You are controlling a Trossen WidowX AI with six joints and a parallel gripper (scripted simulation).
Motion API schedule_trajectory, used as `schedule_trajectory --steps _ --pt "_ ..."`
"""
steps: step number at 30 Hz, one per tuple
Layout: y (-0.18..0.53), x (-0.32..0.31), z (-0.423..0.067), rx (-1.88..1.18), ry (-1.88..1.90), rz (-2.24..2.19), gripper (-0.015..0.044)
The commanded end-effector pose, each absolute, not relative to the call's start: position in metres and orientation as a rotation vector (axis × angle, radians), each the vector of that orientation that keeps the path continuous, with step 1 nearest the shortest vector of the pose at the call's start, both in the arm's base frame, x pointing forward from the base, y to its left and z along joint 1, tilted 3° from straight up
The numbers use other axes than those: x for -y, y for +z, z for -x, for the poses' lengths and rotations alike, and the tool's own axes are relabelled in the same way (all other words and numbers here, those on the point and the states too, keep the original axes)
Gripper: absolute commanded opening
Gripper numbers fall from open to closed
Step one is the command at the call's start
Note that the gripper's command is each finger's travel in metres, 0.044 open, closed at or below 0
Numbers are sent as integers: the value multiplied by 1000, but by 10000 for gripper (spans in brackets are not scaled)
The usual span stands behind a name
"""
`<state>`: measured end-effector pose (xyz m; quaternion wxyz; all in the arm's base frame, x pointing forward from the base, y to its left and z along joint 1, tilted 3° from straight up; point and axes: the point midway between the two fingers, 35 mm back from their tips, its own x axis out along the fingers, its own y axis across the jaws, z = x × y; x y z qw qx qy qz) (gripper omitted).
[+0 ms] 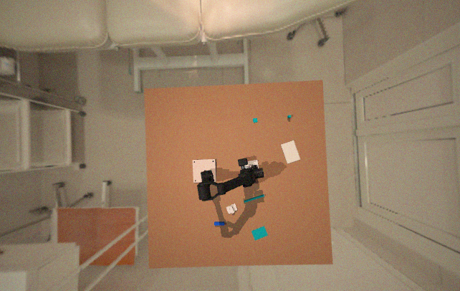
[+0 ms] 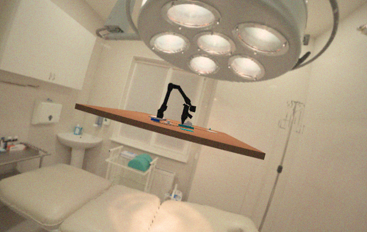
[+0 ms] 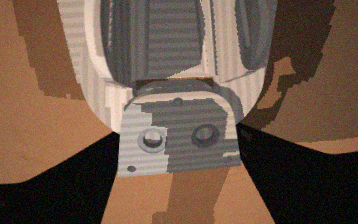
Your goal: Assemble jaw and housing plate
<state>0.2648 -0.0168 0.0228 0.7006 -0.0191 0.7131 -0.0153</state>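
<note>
Pale, two-holed housing plate (image 3: 179, 117) between the pincer's (image 1: 251, 170) (image 2: 182, 123) (image 3: 178, 131) fingers
</note>
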Motion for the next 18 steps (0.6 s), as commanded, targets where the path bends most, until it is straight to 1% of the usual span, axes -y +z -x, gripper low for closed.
schedule_trajectory --steps 1,18 --pt "22 17 -265 -1588 -30 43 351" --pt "20 17 -265 -1588 -30 43 351"
